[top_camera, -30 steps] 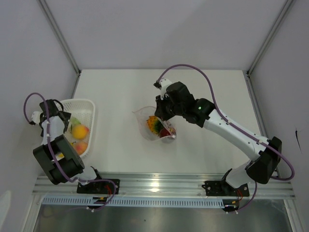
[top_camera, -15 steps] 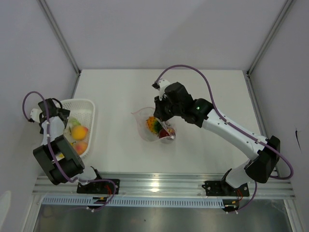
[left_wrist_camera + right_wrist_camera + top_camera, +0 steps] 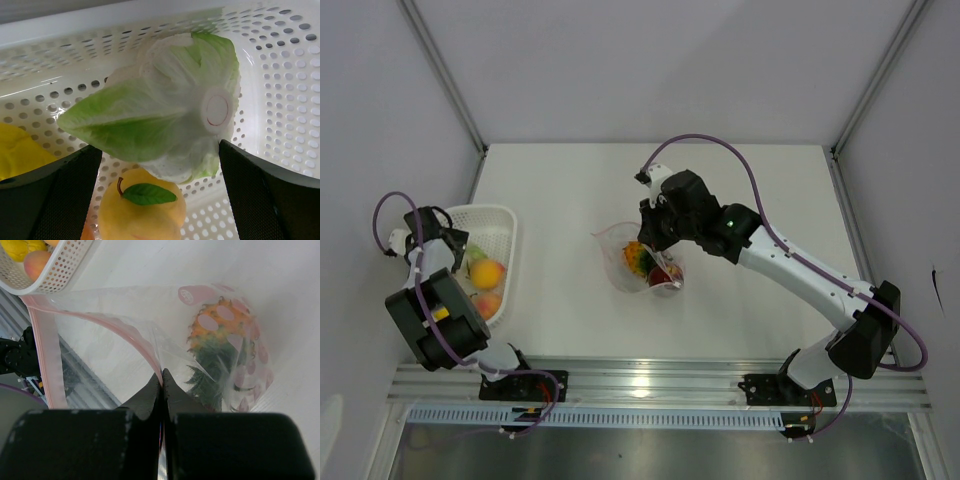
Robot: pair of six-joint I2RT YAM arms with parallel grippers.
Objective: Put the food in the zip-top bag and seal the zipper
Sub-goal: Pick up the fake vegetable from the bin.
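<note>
The zip-top bag [image 3: 620, 268] lies mid-table with its mouth held up and open. My right gripper [image 3: 656, 238] is shut on the zipper, the pinkish-red strip [image 3: 50, 357], pinching the far lip. Inside the bag are an orange and green spiky piece [image 3: 220, 335] and a dark red apple [image 3: 663, 275]. My left gripper [image 3: 159, 146] is open inside the white basket [image 3: 508, 215], its fingers either side of the lower end of the pale green-white leafy piece [image 3: 160, 110]. A yellow fruit [image 3: 142, 212] with a green leaf lies just below it.
The basket stands at the table's left edge and also holds an orange round piece [image 3: 486, 304]. Its corner shows in the right wrist view [image 3: 55, 270]. Grey walls and metal posts surround the table. The rail with the arm bases runs along the near edge.
My left arm has shifted a little over the basket. My right gripper has kept its hold on the bag's mouth almost unmoved.
</note>
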